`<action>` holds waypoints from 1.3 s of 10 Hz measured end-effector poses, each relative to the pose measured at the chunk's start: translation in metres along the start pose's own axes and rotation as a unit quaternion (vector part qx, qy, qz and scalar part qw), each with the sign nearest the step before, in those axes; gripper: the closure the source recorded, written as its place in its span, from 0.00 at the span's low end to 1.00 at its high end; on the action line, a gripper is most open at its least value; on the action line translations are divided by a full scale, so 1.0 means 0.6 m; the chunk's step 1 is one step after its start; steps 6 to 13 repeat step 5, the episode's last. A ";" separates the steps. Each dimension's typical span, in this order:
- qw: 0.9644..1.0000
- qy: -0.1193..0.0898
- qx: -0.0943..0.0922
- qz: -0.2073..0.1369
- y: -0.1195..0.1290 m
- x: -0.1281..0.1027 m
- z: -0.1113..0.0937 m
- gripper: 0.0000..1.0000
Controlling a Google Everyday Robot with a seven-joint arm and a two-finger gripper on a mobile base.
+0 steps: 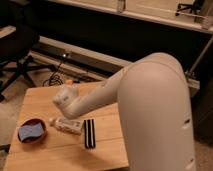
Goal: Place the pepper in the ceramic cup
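My white arm reaches from the right across the wooden table (pixel 45 100). Its end, with the gripper (pixel 66 96), hangs over the back-left part of the table, just behind the white tube. A small orange bit, which looks like the pepper (pixel 69 82), shows right at the top of the arm's end. I cannot tell whether it is held. The ceramic cup cannot be made out apart from the white arm end. It is hidden or merged with it.
A dark red bowl (pixel 31 131) with blue contents sits at the front left. A white squeeze tube (pixel 67 125) lies beside it, then a black striped object (pixel 89 133). An office chair (pixel 17 55) and floor cables (pixel 55 75) lie beyond the table.
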 end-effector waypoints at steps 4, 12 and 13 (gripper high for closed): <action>1.000 -0.015 -0.021 0.008 0.002 -0.021 0.008 0.20; 1.000 -0.015 -0.021 0.008 0.003 -0.020 0.008 0.20; 1.000 -0.015 -0.021 0.008 0.003 -0.020 0.008 0.20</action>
